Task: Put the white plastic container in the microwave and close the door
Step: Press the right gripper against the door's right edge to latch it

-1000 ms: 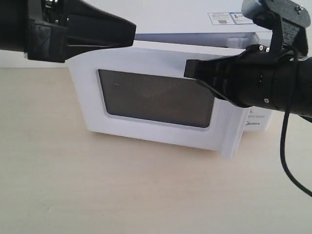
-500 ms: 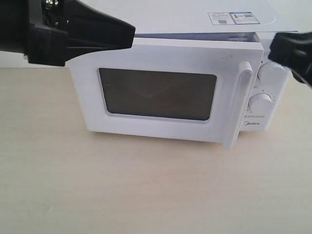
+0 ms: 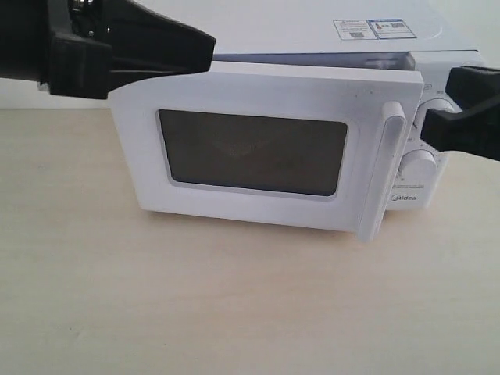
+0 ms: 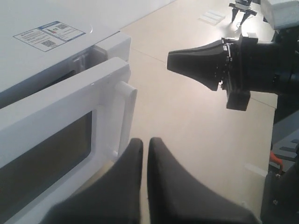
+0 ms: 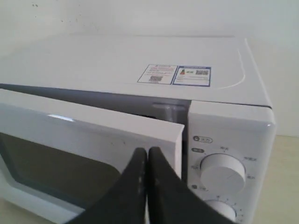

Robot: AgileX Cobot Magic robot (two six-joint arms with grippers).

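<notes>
A pale wooden surface (image 3: 195,312) carries the microwave (image 3: 297,31) before a white wall (image 5: 93,18), its long axis side to side, front facing the exterior camera. The door (image 3: 250,94) stands slightly ajar at the handle (image 3: 385,168) side. Left fingers (image 4: 128,163) and right fingers (image 5: 135,177) are each pressed together, empty.

Exterior camera faces the microwave (image 3: 408,200) front; both wrist cameras closely share the door (image 5: 93,135).

Both arms look matte black. The left arm (image 3: 74,58) has a blocky housing tapering into smooth pointed jaws, with perhaps metal screws glinting on top; the right arm (image 4: 252,65) matches.
</notes>
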